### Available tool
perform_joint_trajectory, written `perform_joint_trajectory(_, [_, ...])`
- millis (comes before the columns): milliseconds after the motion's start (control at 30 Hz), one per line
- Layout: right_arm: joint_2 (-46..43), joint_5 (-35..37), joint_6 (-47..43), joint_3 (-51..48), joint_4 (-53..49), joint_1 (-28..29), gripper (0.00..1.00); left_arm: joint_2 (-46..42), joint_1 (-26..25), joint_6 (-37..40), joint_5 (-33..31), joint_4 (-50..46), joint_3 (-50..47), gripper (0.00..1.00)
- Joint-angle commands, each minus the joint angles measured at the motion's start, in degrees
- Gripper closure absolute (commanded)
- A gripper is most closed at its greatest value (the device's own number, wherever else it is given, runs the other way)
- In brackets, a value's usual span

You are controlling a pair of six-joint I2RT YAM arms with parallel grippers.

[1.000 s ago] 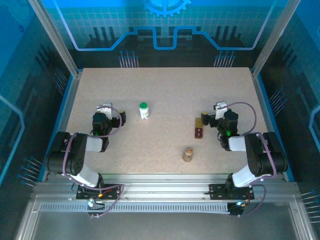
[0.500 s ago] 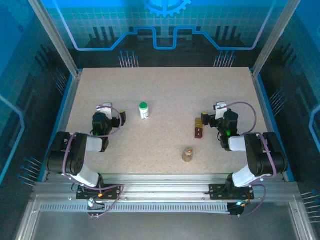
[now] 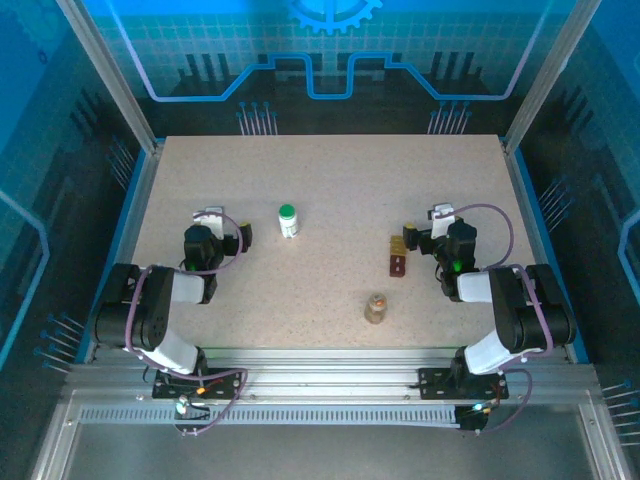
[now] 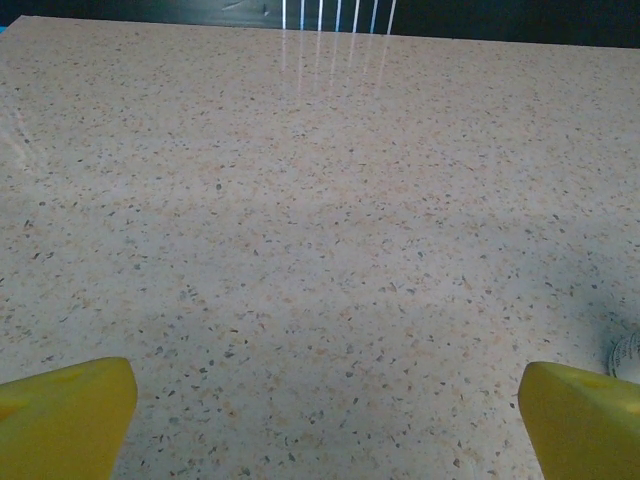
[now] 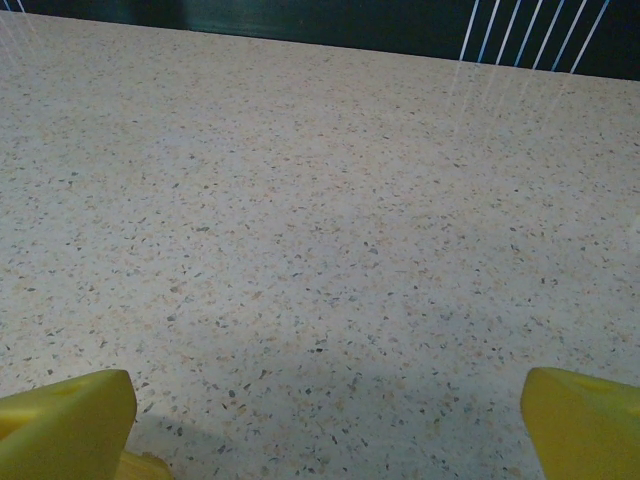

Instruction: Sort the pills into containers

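A dark red box (image 3: 398,265) and a yellow box (image 3: 397,244), the containers, stand together right of the table's middle. A white bottle with a green cap (image 3: 288,220) stands upright at centre left; its edge (image 4: 627,353) shows beside my left gripper's right finger. A small clear jar with amber contents (image 3: 376,308) stands near the front. Loose pills are hidden from me. My left gripper (image 3: 216,230) (image 4: 325,425) is open over bare table, left of the bottle. My right gripper (image 3: 440,233) (image 5: 325,425) is open just right of the boxes, with a sliver of the yellow box (image 5: 138,466) by its left finger.
The speckled table (image 3: 330,180) runs on beyond both grippers to its far edge. Metal posts and blue panels fence the sides. Both arms are folded back near the front rail (image 3: 320,355).
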Motion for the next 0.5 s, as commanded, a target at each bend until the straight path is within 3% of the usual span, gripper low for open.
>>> perform_joint_trajectory(0, [-0.20,1.17,-0.38,0.75,0.25,0.19,0.00,-0.48,0.54,-0.02,0.62,0.18,1.04,0.01])
perform_joint_trajectory(100, [-1.29,2.79,-0.15,1.78,-2.75,0.59,0.00,-2.63,-0.77,-0.88,-6.81,2.54,-1.13,0.01])
perform_joint_trajectory(267, [-2.90,13.66,-0.96,3.51,-6.17,4.21,0.00,-10.61,-0.95,-2.78,-11.27,-0.96,-3.36,0.01])
perform_joint_trajectory(400, [-5.14,21.67,-1.00,5.13,-10.12,6.61,0.00,-18.85,-0.87,-10.08,-21.86,-13.98,-1.89,0.01])
perform_joint_trajectory(467, [-7.16,23.99,-0.78,7.07,-15.09,7.52,0.00,-23.06,-0.87,-13.62,-23.92,-21.21,-0.58,0.01])
